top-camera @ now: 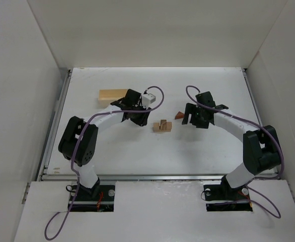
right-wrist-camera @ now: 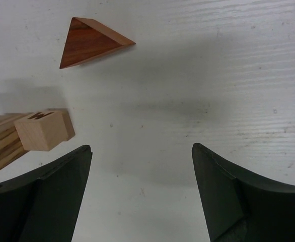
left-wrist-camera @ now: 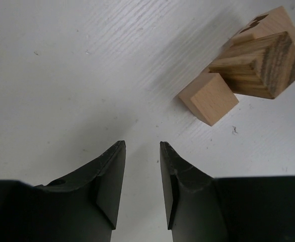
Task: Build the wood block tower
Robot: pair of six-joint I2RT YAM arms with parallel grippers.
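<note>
1. The wood block tower (top-camera: pixel 162 126) sits around the middle of the table (top-camera: pixel 213 156), well away from every edge. It's only a low cluster at this point.
2. Up close, it's a pale tan cube (left-wrist-camera: pixel 208 97) and a second pale cube (left-wrist-camera: pixel 268 22) with a darker striped block (left-wrist-camera: pixel 261 65) between them. The striped one touches both and stands taller. I can't tell whether it rests on the table or on the cubes.
3. The reddish-brown triangle piece (right-wrist-camera: pixel 92 41) isn't on the stack. It lies by itself on the table, near the tower on the side toward the far-right corner, with a clear gap between them.
4. The left gripper (left-wrist-camera: pixel 142 148) is just beside the tower on the left-edge side. Its fingers are drawn in close, leaving only a narrow slot, and there's nothing in it.
5. The right gripper (right-wrist-camera: pixel 141 148) is on the right-edge side of the tower. Its fingers are spread wide over bare table and hold nothing.
6. A pale yellow wooden box (top-camera: pixel 112 94) lies toward the far-left corner. The left arm's wrist overlaps one end of it in the top view, so I can't tell if they touch.
</note>
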